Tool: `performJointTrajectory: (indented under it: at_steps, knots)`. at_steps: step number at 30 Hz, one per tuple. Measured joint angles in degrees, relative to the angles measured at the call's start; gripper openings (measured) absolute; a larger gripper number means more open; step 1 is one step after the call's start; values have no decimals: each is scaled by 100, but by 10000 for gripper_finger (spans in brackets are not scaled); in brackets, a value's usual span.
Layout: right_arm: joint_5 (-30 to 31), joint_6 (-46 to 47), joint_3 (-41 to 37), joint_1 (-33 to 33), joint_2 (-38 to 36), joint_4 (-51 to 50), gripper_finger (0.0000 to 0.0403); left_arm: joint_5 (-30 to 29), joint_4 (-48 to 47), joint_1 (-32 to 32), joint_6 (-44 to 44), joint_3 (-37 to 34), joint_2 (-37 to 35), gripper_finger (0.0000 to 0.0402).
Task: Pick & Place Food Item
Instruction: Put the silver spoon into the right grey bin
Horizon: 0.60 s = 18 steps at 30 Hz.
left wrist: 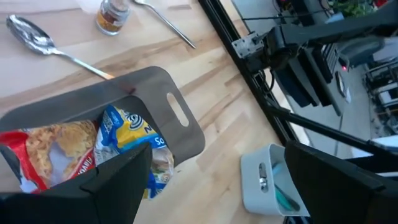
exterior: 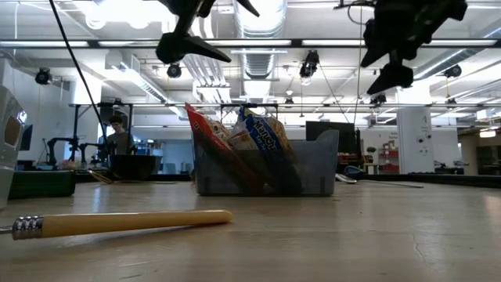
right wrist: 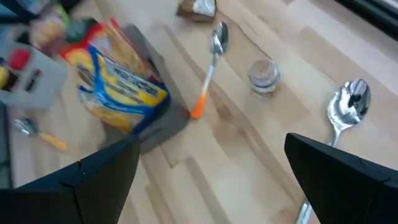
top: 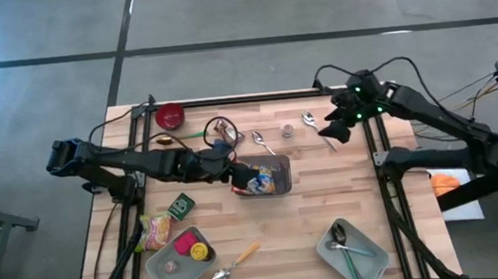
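Note:
A grey bin (top: 275,180) stands on the middle of the wooden table. It holds a blue-and-yellow food packet (left wrist: 127,134) and a red-orange one (left wrist: 53,146), both leaning inside it (exterior: 243,145). My left gripper (top: 234,170) hovers open above the bin's left end and touches nothing; its fingers frame mostly bare table in the left wrist view (left wrist: 217,193). My right gripper (top: 334,132) hangs open above the table's far right part, apart from the bin, with nothing between its fingers (right wrist: 211,180).
At the far side lie a red bowl (top: 170,116), two metal spoons (top: 263,143) (top: 308,116) and a small jar (top: 288,131). A green packet (top: 181,206) and a snack bag (top: 156,229) lie near left, by a grey tray (top: 166,271). Another tray (top: 372,257) holds a spoon.

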Motion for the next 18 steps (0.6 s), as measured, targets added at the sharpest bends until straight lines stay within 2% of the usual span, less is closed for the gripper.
performJointTrajectory:
  at_steps: [3, 7, 11, 14, 18]
  knots:
    - [133, -102, -4, -12, 348, 84, 396, -2, 0, 0, 190, 0, 0, 371]
    - [208, 608, -4, -26, 968, 327, 396, 0, -17, 20, 310, 0, 0, 371]
    - [-278, 818, -7, -22, 1694, 170, 396, 2, -33, 28, 455, 0, 0, 371]
    - [-338, 760, -4, -22, 2222, 163, 396, 2, -56, 28, 538, 0, 0, 371]
    - [356, 1169, 50, -38, 2929, 107, 396, 4, -57, 41, 574, 0, 0, 371]
